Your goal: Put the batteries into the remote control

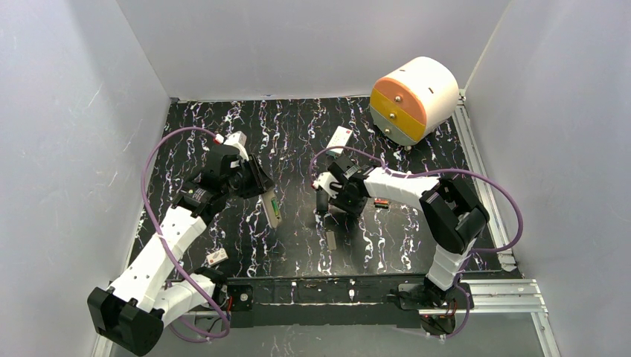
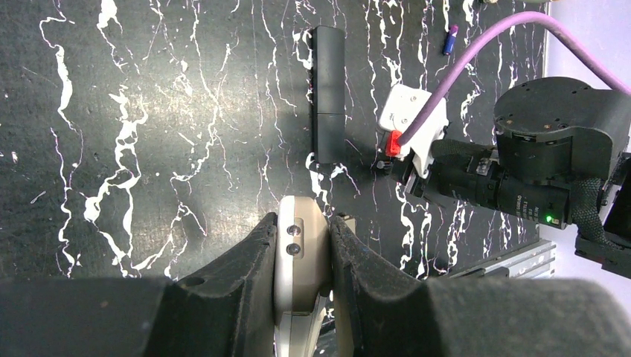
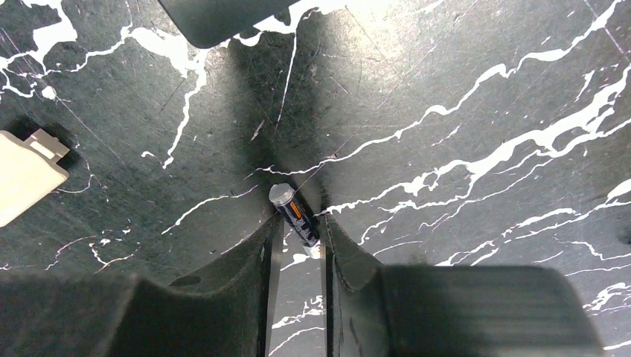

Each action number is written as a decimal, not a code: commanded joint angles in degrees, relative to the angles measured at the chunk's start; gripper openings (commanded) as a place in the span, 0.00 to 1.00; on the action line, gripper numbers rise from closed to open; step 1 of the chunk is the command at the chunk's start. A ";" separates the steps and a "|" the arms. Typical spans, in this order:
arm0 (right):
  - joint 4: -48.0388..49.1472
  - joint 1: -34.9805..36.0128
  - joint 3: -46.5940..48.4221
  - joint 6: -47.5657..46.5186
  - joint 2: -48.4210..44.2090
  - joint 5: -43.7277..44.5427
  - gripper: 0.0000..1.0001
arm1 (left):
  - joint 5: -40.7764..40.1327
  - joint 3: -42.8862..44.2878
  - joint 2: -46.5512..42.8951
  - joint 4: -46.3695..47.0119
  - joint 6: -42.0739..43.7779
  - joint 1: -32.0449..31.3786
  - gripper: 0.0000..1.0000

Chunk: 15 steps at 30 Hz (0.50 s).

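Observation:
My left gripper (image 1: pixel 259 190) (image 2: pixel 301 232) is shut on the remote control (image 1: pixel 272 210) (image 2: pixel 300 249). It clamps the beige and white handset on edge, above the table at left of centre. My right gripper (image 1: pixel 323 204) (image 3: pixel 298 224) points down at the table's middle. Its fingertips are closing on a dark battery (image 3: pixel 295 216) with an orange mark, which sits slanted between them. Another battery (image 1: pixel 382 202), red and dark, lies on the table just right of the right gripper. A blue one shows in the left wrist view (image 2: pixel 450 39).
A beige battery cover (image 1: pixel 331 239) (image 3: pixel 24 172) lies near the right gripper. A long black bar (image 2: pixel 327 97) lies on the table. A white box (image 1: pixel 340 139) sits at the back centre, and an orange, yellow and grey drum of drawers (image 1: pixel 411 99) at the back right. A small white piece (image 1: pixel 216 257) lies by the left arm.

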 commanded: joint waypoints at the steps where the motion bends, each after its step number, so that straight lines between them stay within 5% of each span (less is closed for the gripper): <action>1: -4.97 -0.19 -1.40 0.46 2.34 -1.33 0.33 | 0.85 -0.26 -1.14 0.80 -0.05 0.36 0.00; 8: -4.53 -0.21 -0.98 1.99 2.08 -0.53 0.08 | 1.59 -1.02 -1.01 1.35 -0.42 0.36 0.00; 15: 1.95 -0.19 -0.02 13.88 -6.47 1.40 0.07 | 5.66 -3.21 0.19 5.75 -2.77 0.29 0.00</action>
